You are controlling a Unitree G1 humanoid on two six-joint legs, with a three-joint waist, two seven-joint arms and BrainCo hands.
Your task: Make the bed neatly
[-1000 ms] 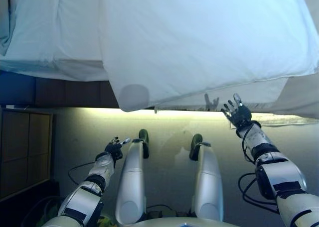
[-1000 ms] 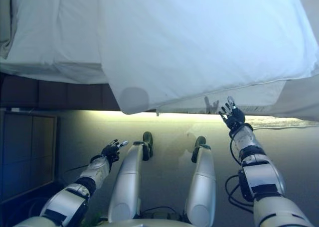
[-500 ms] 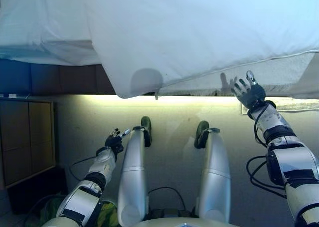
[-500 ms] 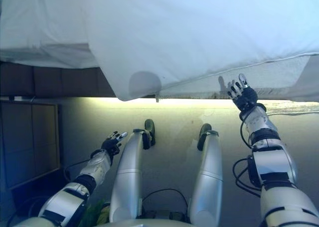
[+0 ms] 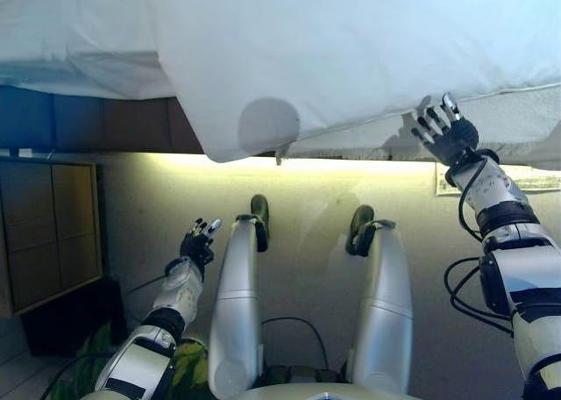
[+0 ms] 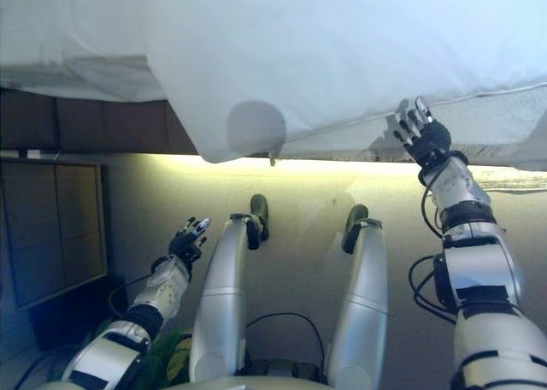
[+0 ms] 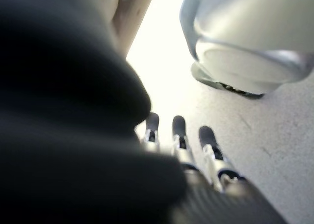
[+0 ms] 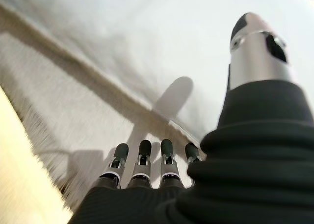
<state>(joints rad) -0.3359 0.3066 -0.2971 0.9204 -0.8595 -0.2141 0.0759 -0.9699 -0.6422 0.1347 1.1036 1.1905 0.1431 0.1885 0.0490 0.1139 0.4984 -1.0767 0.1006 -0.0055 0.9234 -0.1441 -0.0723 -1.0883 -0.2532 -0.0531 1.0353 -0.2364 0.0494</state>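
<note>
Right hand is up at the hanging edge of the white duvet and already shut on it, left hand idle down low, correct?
Not quite. The right hand is up at the white duvet's hanging edge, but its fingers are straight and hold nothing, as the right wrist view shows. The left hand is idle down low.

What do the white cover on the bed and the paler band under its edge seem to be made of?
The white cover looks like soft woven cloth, matte: it drapes over the bed's side with gentle folds. The band below it, by the open right hand, looks like a rougher, nubby textile, perhaps terry or mattress ticking; its surface is grainy.
</note>
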